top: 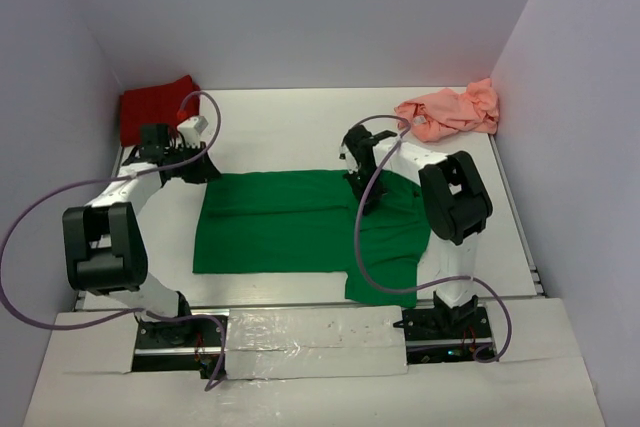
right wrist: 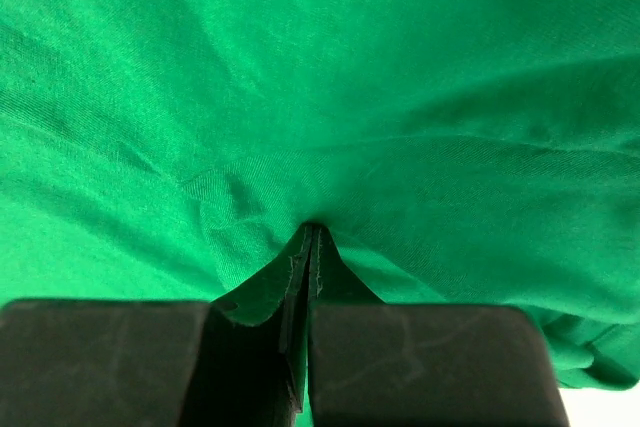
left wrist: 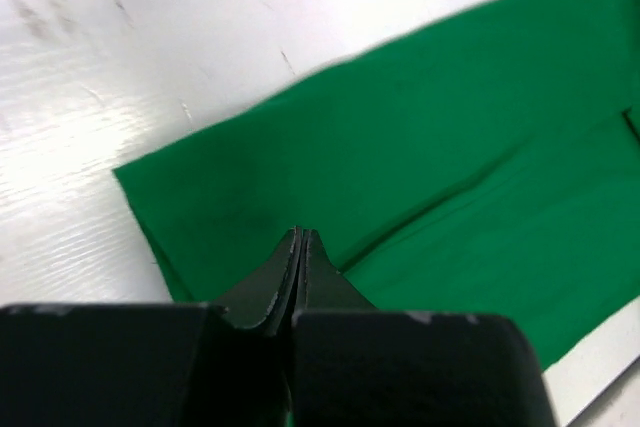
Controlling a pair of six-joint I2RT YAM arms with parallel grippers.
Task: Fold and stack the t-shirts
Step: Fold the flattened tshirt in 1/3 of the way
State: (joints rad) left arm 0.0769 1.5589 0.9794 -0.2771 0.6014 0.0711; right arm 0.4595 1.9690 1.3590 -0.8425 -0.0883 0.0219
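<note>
fabric of green shirt (top: 280, 227) pinched by right claw (right wrist: 311, 230).

Overhead and close wrist views share green t-shirt (top: 280, 227).

We see the green t-shirt (top: 280, 232) spread flat in the middle, a fold running along its far side and one sleeve reaching toward the near right. The dark red t-shirt (top: 155, 107) sits folded in the far left corner. The salmon pink t-shirt (top: 450, 112) lies crumpled at the far right.
</note>
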